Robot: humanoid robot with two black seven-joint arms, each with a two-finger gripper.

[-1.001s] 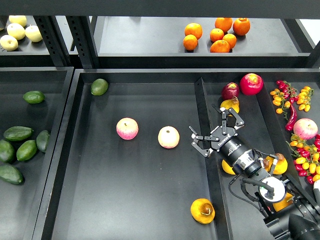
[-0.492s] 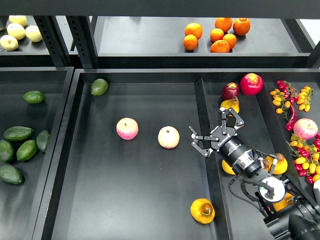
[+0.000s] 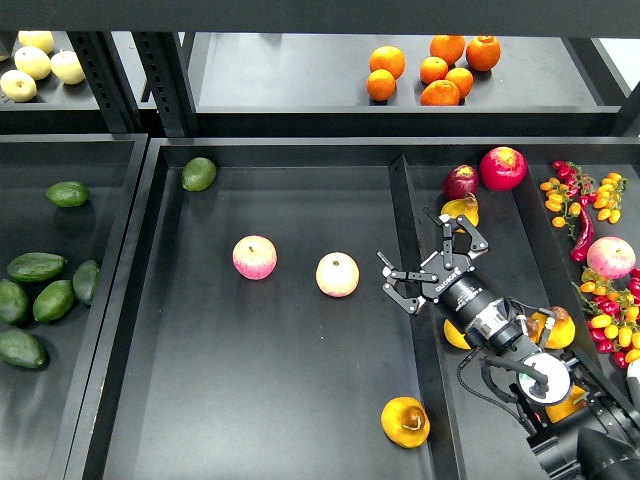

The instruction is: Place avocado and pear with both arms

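Right gripper (image 3: 432,262) hangs over the divider (image 3: 408,260) between the middle tray (image 3: 170,330) and the right tray (image 3: 500,225), jaws spread wide, holding nothing. Left arm not in view.

Pear (image 3: 405,421) lies at the near end of the middle tray, brown blotch up, just beside the divider and well apart from the gripper.

Avocados (image 3: 37,267) sit in the left tray (dark, elongated ones clustered at its left edge; can't tell which is the task one). A rounder, lighter avocado (image 3: 198,173) sits in the middle tray's far left corner.

Two apples (image 3: 255,257) rest mid-tray, apart from each other.
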